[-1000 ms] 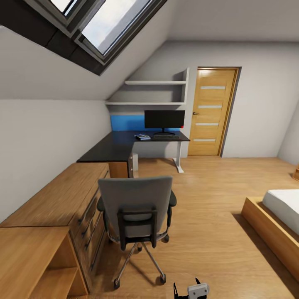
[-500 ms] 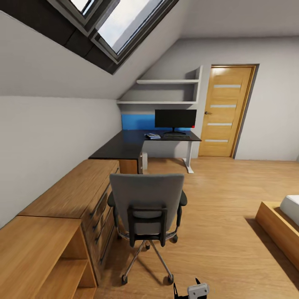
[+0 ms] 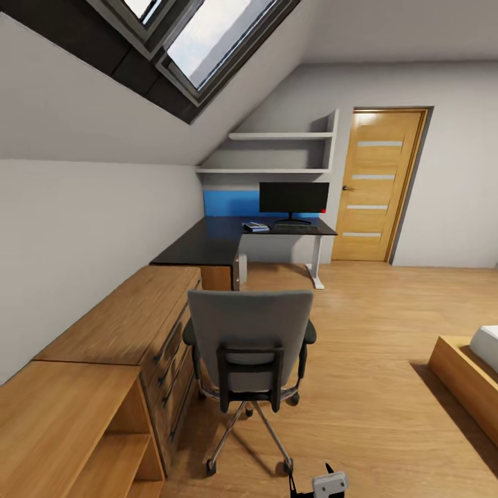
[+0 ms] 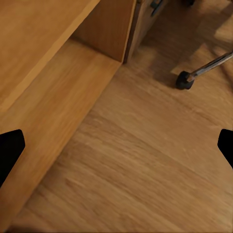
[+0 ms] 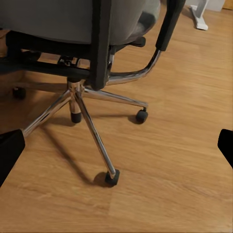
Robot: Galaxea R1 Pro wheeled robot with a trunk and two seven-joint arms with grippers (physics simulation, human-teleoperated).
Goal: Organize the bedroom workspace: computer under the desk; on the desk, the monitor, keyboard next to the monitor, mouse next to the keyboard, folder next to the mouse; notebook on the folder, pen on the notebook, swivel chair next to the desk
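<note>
The grey swivel chair (image 3: 249,339) stands mid-floor with its back to me, and its seat is hidden. Beyond it, the black L-shaped desk (image 3: 204,243) fills the far corner. The monitor (image 3: 294,197) stands on the desk, with a small bluish flat item (image 3: 255,226) beside it. Keyboard, mouse, folder, notebook and pen are too small or hidden to tell. My right gripper (image 5: 116,145) is open over the chair's chrome base (image 5: 80,104), and it also shows low in the head view (image 3: 315,483). My left gripper (image 4: 116,145) is open above the floor near a chair caster (image 4: 184,79).
Light wooden cabinets (image 3: 117,325) and an open shelf unit (image 4: 53,92) run along the left wall. A bed frame (image 3: 463,377) sits at the right. A wooden door (image 3: 379,183) is beyond the desk. Open wood floor (image 3: 373,325) lies between chair and bed.
The whole head view has shifted: the camera turned slightly left. Nothing in the room has moved.
</note>
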